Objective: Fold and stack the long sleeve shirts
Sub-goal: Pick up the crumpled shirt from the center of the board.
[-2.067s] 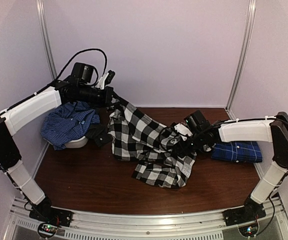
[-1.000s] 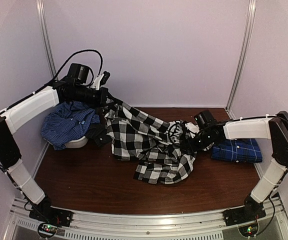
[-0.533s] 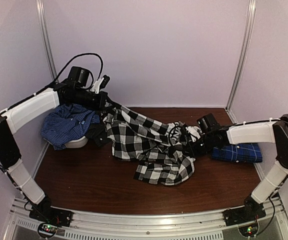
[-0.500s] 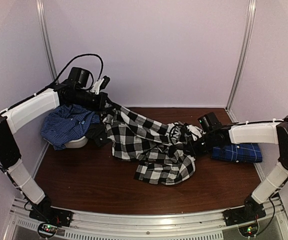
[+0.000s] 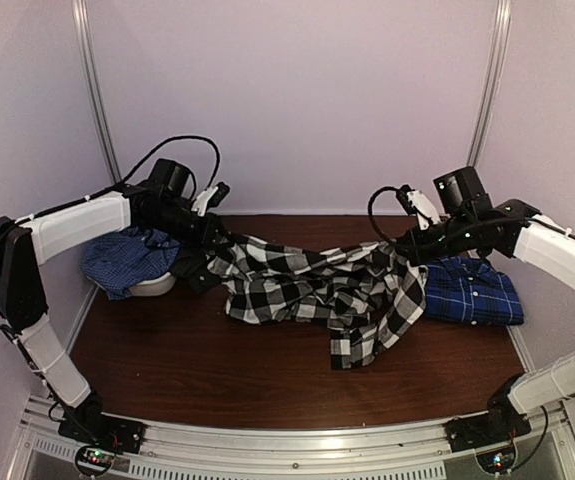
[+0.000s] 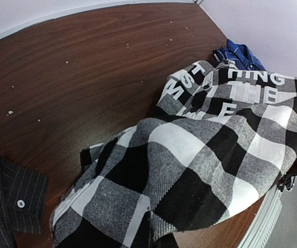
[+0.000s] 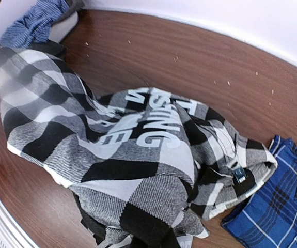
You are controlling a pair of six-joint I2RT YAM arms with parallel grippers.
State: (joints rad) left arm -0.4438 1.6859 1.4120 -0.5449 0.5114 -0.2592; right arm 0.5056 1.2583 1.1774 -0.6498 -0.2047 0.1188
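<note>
The black-and-white check shirt (image 5: pixel 317 290) hangs stretched between both grippers above the middle of the table, its lower folds trailing on the wood. My left gripper (image 5: pixel 217 233) is shut on its left end and my right gripper (image 5: pixel 404 246) is shut on its right end. In both wrist views the check cloth (image 6: pixel 200 165) (image 7: pixel 138 155) covers the fingers. White lettering shows on the fabric. The royal blue shirt (image 5: pixel 472 290) lies folded flat at the right, just beyond the right gripper; its white buttons show in the right wrist view (image 7: pixel 277 206).
A crumpled lighter blue shirt (image 5: pixel 122 255) lies heaped over a white rounded object (image 5: pixel 152 286) at the far left. A small black cloth piece (image 5: pixel 192 268) sits beside it, seen pinstriped in the left wrist view (image 6: pixel 14 206). Walls close in on three sides.
The right gripper has shut on the check shirt, then risen and moved back and right, drawing it taut. The left gripper has dropped slightly, still holding its end.
</note>
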